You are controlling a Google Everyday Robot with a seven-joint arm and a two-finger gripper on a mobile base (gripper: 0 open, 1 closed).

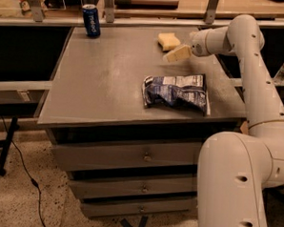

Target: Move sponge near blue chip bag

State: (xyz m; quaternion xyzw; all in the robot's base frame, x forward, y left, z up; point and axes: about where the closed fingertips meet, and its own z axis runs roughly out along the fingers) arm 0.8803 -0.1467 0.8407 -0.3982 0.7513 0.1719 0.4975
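Observation:
The pale yellow sponge [168, 40] lies on the grey table [105, 80] at the far right, near the back edge. The blue chip bag [176, 91], wrinkly blue and white foil, lies flat near the table's front right. My gripper [176, 53] reaches in from the right on the white arm. Its cream fingers [178, 53] hover just in front and to the right of the sponge, between the sponge and the bag. It holds nothing that I can see.
An upright blue soda can [91, 20] stands at the table's back left corner. A shelf rail with posts runs behind the table. Drawers sit under the tabletop. My white arm base [233, 187] fills the lower right. A plastic bottle [283, 70] stands at far right.

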